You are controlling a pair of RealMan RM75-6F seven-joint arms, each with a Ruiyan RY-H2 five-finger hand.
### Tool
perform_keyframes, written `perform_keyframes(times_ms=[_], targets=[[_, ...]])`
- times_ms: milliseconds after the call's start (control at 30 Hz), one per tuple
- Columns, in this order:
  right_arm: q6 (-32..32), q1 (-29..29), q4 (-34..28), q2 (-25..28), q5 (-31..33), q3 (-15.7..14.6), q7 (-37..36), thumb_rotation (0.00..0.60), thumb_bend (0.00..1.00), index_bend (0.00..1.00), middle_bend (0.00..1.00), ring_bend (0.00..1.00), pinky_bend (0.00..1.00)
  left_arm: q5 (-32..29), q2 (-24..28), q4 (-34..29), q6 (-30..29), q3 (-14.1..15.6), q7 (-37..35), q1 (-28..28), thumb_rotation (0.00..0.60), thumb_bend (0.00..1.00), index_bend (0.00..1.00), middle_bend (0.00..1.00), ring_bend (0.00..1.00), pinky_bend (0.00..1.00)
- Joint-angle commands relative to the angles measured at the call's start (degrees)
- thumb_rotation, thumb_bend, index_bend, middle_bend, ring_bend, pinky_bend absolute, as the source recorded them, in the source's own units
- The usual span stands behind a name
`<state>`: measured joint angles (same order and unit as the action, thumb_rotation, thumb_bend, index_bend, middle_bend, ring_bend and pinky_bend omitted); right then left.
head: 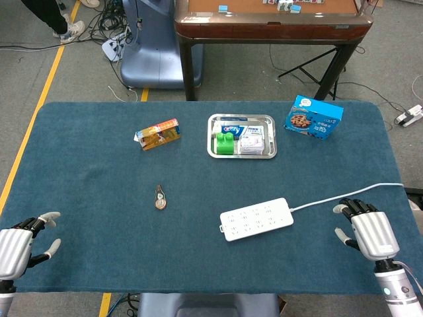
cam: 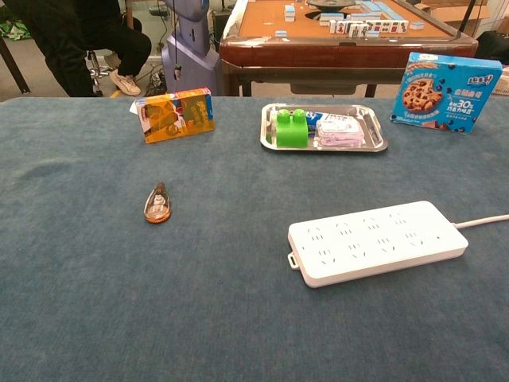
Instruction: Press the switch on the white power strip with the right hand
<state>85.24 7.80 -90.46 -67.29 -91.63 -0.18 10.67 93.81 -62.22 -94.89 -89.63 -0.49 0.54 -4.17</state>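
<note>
Right hand hovers, fingers spread, beside white power strip.

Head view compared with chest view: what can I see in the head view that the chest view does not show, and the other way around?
Only the head view shows the two hands: the left hand at the table's near left corner and the right hand near the right edge, both holding nothing, fingers apart.

The chest view shows more of the seated person behind the table.

Both share the white power strip with its cable, the metal tray, the blue cookie box, the orange box and a small brown object on the blue table.
</note>
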Motion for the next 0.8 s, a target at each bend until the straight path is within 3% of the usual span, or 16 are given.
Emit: perform_keyframes(times_ms=[33,233,367,467,567,800], targets=[[-0.6,0.3,0.3,-0.3,-0.3,-0.1,-0.2,0.600,0.19,0.40,0.32,0.30,0.47,0.0,0.1,-0.1,-0.1,0.1,0.0,0.1,0.600,0.31,0.36,0.46,0.45,0.59],[-3.5,2.0,1.9,-1.8,-1.1,-0.1,-0.3,0.600,0.22,0.40,0.40,0.38,0.53,-0.5,0.2,0.1,0.2,0.2,0.0,0.2,0.600,0.31,0.36,0.46,0.45,0.59],[-6.5,4.1,3.1,-3.3,-1.4,0.3,-0.5,0.600,0.33,0.40,0.53,0.67,0.80,-0.9,0.4,0.0,-0.1,0.3,-0.5,0.6,0.600,0.31,0.36,0.46,0.45,0.59],[-10.3,6.5,3.0,-3.9,-0.5,1.2,2.2,0.600,0.44,0.40,0.68,0.83,0.91,-1.2,0.5,0.3,0.0,0.2,-0.6,0.6,0.600,0.31,0.37,0.46,0.46,0.59],[-13.9,9.0,2.0,-4.8,0.9,2.5,5.5,0.600,0.63,0.40,0.86,0.97,1.00,-1.0,0.5,0.2,-0.5,0.2,-0.9,0.8,0.600,0.31,0.37,0.46,0.46,0.59],[-21.6,13.5,-0.4,-6.7,5.3,4.0,13.2,0.600,0.88,0.40,0.98,1.00,1.00,-1.4,0.7,0.5,-0.6,0.2,-1.4,1.0,0.600,0.31,0.37,0.46,0.46,0.60]])
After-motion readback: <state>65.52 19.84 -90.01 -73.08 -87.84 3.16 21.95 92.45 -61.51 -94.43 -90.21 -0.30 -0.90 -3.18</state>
